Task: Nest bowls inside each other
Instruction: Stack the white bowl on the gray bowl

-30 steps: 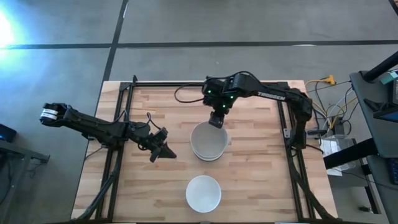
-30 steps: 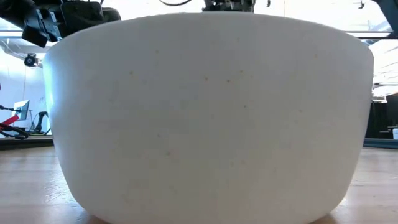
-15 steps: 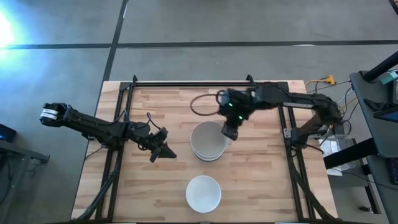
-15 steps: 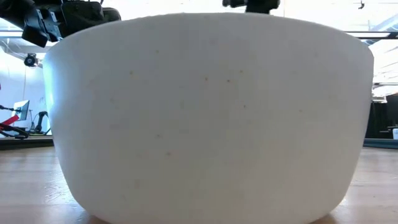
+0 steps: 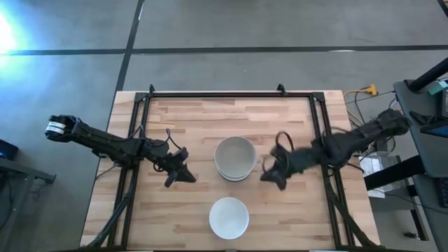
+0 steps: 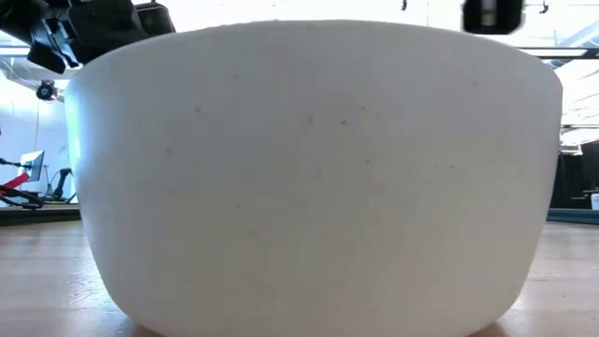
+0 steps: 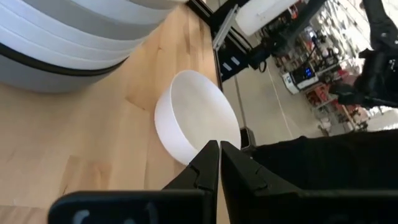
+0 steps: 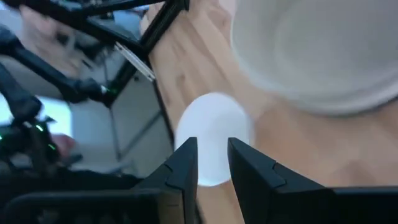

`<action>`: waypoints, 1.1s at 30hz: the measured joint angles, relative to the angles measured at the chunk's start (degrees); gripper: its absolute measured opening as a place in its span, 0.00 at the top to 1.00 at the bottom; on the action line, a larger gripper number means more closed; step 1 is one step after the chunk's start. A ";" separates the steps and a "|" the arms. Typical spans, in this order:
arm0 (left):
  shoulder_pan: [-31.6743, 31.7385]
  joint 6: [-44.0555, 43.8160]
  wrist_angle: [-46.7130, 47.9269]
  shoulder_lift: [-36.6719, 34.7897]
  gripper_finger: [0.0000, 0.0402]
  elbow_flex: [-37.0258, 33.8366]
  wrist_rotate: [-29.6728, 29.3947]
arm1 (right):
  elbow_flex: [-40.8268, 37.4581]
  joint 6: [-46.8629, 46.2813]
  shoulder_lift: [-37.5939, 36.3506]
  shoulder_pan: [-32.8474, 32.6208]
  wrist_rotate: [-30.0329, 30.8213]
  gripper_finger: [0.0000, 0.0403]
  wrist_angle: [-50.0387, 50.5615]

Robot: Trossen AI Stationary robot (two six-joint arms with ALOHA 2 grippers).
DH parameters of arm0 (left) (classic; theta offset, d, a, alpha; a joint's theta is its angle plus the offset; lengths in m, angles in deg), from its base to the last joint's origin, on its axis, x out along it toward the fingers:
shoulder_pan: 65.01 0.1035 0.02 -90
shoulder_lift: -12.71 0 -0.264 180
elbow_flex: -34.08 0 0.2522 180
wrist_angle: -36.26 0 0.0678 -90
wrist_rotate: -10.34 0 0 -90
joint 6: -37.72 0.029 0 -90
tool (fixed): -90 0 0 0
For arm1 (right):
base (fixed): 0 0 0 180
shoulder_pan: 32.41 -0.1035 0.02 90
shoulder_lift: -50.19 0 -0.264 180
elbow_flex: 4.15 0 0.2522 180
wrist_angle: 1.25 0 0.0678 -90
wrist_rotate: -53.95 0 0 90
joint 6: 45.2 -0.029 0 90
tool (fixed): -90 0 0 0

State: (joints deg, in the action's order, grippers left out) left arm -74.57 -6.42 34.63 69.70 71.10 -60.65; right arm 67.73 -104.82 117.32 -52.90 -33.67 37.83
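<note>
One white bowl [image 5: 229,217] stands alone near the table's front edge, well apart from the stack of nested bowls [image 5: 234,157] at the middle of the wooden table [image 5: 294,217]. In the left wrist view the stack [image 7: 74,37] shows several white rims with a dark one low down. The lone bowl fills the low view [image 6: 309,178].

The right gripper [image 5: 273,173] hangs just beside the stack on its right, fingers [image 8: 186,163] slightly apart and holding nothing, facing the lone bowl [image 8: 214,140]. The left gripper [image 5: 180,175] waits to the stack's left, its fingers pressed together and empty.

Judging by this layout, the step in hand is fetching the last bowl. To do it well, the gripper should widen, pinch the near rim with one finger inside the wall, lift the bowl level, centre it over the stack, and release low so it seats without tipping the pile.
</note>
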 joint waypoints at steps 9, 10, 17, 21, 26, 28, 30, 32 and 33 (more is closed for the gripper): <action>0.02 2.58 1.01 0.00 1.00 -0.16 1.39 | -7.94 -33.34 6.34 -16.72 17.81 0.77 -8.09; 0.02 2.58 0.98 0.00 1.00 -0.16 1.48 | -7.53 -35.06 7.88 -17.42 18.22 0.76 -7.93; 0.02 2.58 0.95 0.00 1.00 -0.16 2.35 | 1.13 -37.98 20.08 -17.57 16.32 0.67 -6.84; 0.02 2.58 0.97 0.00 1.00 -0.16 2.51 | 6.55 -39.65 27.12 -17.24 12.56 0.64 -1.61; 0.05 2.58 0.96 0.00 1.00 -0.16 2.76 | 10.67 -40.75 32.18 -17.11 11.99 0.64 -0.19; 0.07 2.58 0.93 0.00 1.00 -0.16 3.17 | 10.89 -41.17 32.39 -16.98 12.01 0.64 -0.17; 0.07 2.58 0.96 0.00 1.00 -0.16 3.26 | 10.34 -43.18 32.00 -16.80 12.09 0.64 -0.15; 0.07 2.58 0.96 0.00 1.00 -0.16 3.30 | 9.50 -45.27 31.91 -16.53 11.77 0.64 -0.05; 0.07 2.58 0.96 0.00 1.00 -0.16 3.32 | 9.11 -45.58 31.99 -16.27 11.16 0.64 0.02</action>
State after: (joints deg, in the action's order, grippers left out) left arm -74.51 -3.84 35.58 69.70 70.93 -57.33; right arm 76.84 -150.40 149.31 -69.17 -22.50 37.85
